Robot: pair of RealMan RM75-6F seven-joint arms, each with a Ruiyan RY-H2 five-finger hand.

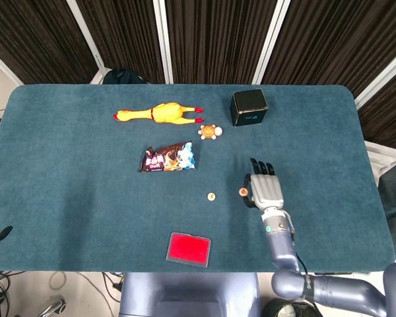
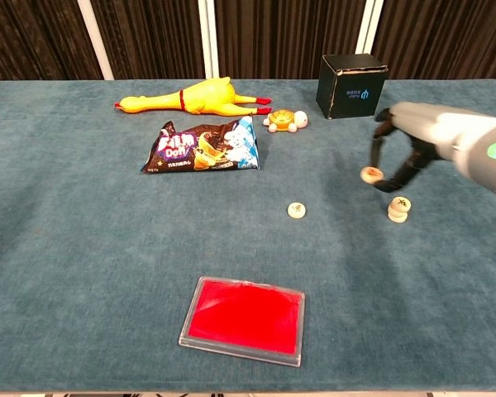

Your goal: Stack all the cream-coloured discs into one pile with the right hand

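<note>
My right hand [image 1: 264,188] [image 2: 407,147] moves over the table's right side and pinches a cream-coloured disc [image 2: 370,174] [image 1: 242,191] between thumb and a finger, off the cloth. Just below and to the right of it in the chest view stands a short pile of cream discs [image 2: 398,208]; the head view hides this pile under the hand. One more cream disc [image 2: 296,210] [image 1: 211,196] lies alone on the cloth, to the left of the hand. The left hand's fingertips show at the head view's left edge.
A red flat case [image 1: 189,249] lies near the front edge. A snack bag [image 1: 168,158], a yellow rubber chicken [image 1: 160,113], a small turtle toy [image 1: 210,132] and a black box [image 1: 248,107] sit further back on the blue cloth [image 1: 66,172].
</note>
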